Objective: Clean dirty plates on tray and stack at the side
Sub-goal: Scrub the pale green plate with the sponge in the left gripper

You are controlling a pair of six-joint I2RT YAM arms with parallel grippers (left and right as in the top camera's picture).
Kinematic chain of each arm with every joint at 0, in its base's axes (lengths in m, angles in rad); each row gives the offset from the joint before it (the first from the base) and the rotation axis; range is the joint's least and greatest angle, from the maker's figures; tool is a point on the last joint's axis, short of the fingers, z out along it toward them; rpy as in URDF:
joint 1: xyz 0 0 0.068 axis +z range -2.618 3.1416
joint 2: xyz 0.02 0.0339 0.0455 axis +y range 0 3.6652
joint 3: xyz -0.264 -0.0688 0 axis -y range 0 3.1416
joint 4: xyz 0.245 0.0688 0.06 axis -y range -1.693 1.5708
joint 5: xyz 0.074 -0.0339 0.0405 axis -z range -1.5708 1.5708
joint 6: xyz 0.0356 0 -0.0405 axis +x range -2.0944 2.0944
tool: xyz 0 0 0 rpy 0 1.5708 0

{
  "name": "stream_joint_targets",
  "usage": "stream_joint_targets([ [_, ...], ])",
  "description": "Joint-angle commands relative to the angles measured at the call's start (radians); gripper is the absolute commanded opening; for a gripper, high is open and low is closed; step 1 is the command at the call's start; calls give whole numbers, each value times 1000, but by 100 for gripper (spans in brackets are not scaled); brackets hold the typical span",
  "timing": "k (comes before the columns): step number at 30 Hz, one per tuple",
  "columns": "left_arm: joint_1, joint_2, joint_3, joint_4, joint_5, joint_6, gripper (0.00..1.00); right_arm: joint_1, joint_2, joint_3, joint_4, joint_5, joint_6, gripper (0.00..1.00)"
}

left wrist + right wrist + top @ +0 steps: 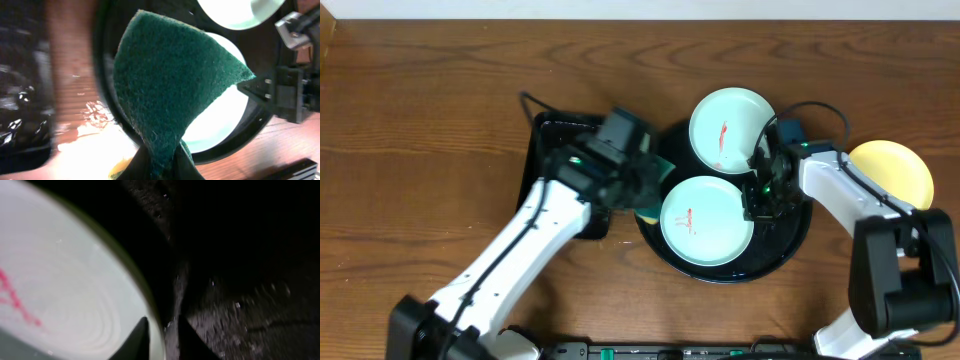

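The round black tray (790,240) holds two mint-blue plates, each with a red smear. One lies at the back (730,128), one at the front (707,222). The pale yellow plate (892,172) lies on the table to the right of the tray. My left gripper (648,188) is shut on a green scouring sponge (170,90) at the front plate's left edge (220,117). My right gripper (758,198) is closing on that plate's right rim (75,280), one finger over the plate and one over the tray (240,280).
A smaller rectangular black tray (552,140) sits left of the round tray, partly under my left arm. The table is brown wood (420,150). A dark bar runs along the table's front edge (700,350).
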Motion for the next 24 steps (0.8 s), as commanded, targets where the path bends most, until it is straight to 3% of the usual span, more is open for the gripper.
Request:
stream_joint_targets([
  [1,-62,75,-22,55,11,-130,7,0,44,0,24,-14,-12,5],
  [2,-89,116,-22,92,13,-159,7,0,53,0,27,-11,4,1],
  [9,-182,269,-22,279,77,-224,7,0,53,0,27,-2,24,1],
  [17,-237,429,-22,362,79,-272,7,0,53,0,23,-2,23,1],
  [19,-231,455,-22,343,31,-272,7,0,53,0,23,-3,23,1],
  [24,-221,476,-21,192,-303,-272,7,0,53,0,20,-3,23,1],
])
